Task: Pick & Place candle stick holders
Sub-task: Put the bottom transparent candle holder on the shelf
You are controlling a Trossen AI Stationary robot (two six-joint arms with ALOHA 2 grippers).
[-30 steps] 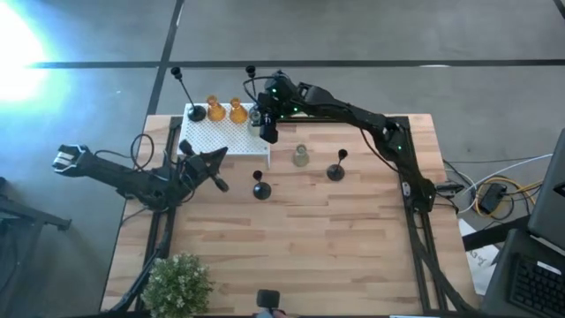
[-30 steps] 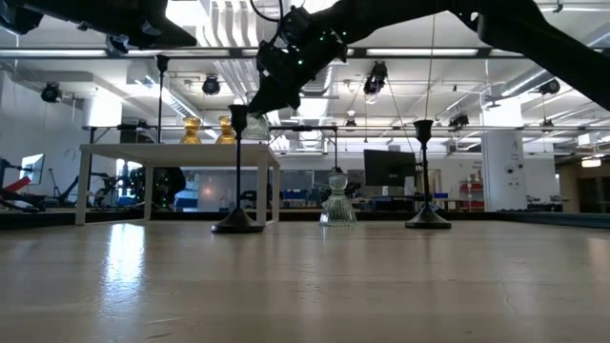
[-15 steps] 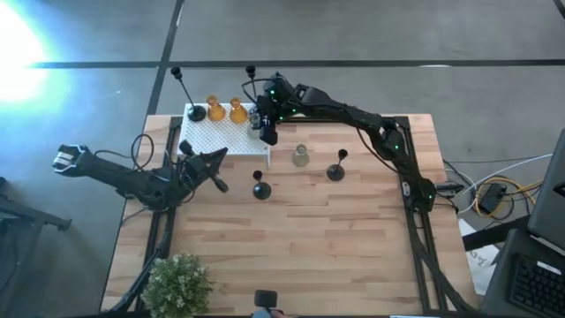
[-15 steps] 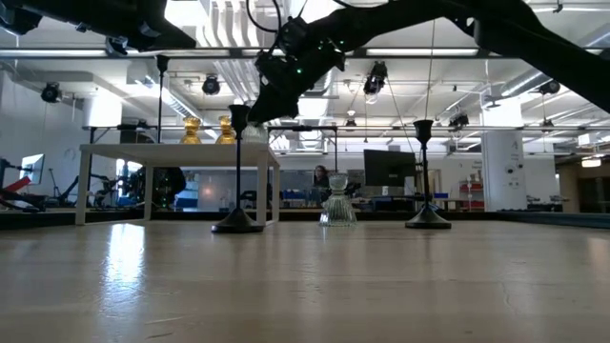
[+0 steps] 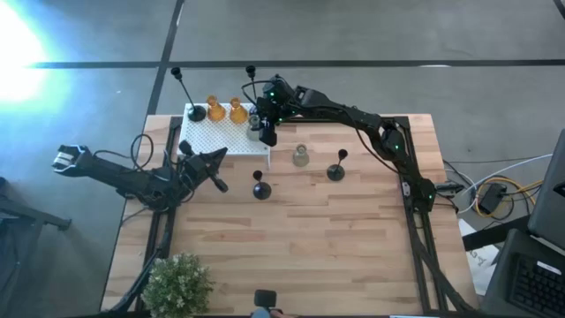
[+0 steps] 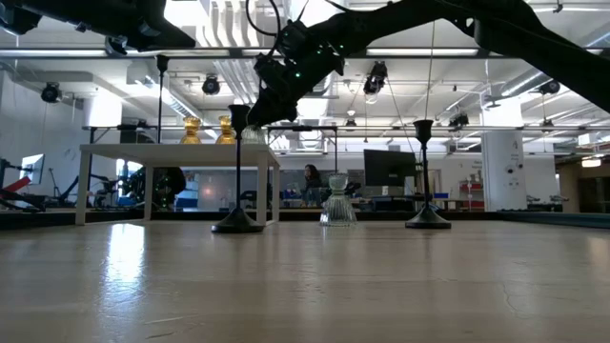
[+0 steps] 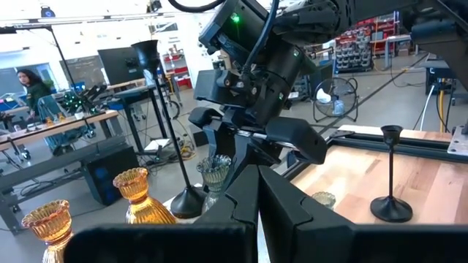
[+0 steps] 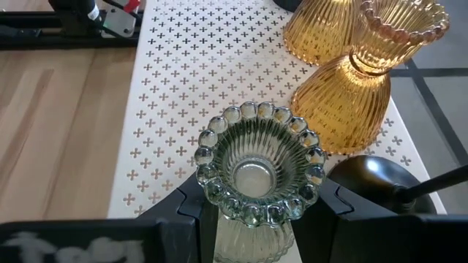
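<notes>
Jaws of the right gripper (image 8: 252, 212) are clamping a ribbed pale green glass candle holder (image 8: 256, 164) upright over the white perforated box (image 8: 197, 80), beside two amber glass holders (image 8: 351, 80), ready for setting down, while the left gripper (image 5: 214, 170), jaws shut and empty, is waiting above the desk (image 5: 353, 256).

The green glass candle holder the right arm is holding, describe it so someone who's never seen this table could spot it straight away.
Find the white perforated box at the table's far edge. At its right end the right gripper is shut on a pale green ribbed glass candle holder with a beaded rim. Its neighbours there are amber glass holders or a black one; the other green holder stands alone on the wood.
</notes>
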